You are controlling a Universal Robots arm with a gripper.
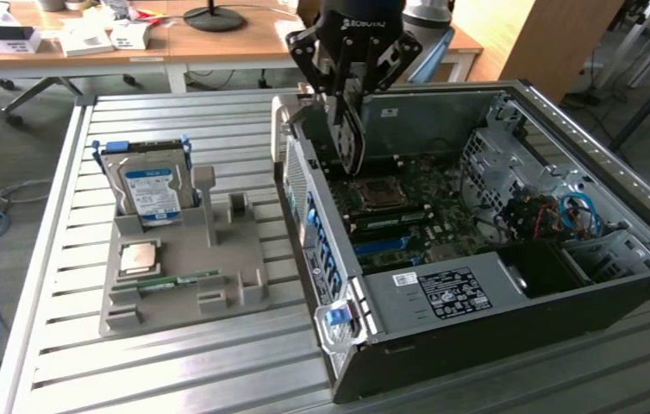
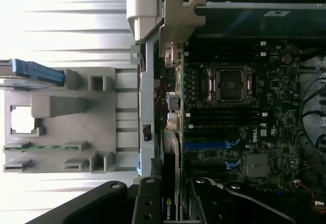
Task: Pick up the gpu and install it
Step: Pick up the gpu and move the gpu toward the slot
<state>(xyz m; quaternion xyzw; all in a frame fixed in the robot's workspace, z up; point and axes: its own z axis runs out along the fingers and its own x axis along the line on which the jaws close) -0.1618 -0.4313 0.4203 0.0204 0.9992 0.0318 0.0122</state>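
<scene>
The gpu [image 1: 352, 138], a thin dark card, hangs edge-down from my gripper [image 1: 344, 97], which is shut on its upper edge. It hovers over the rear left part of the open computer case [image 1: 440, 297], just above the motherboard [image 1: 417, 216] and close to the case's back wall. In the wrist view the gpu [image 2: 175, 35] shows edge-on between my gripper's [image 2: 174, 196] fingers. Its silver bracket sits beside the case's rear edge, well away from the blue slot [image 2: 209, 145].
A grey fixture tray [image 1: 204, 267] lies on the slatted metal table at the exterior view's left. It holds a blue-labelled hard drive [image 1: 150, 191], a processor chip [image 1: 141, 257] and a green memory stick [image 1: 181, 281]. Drive cages and cables [image 1: 572, 216] fill the case's right side.
</scene>
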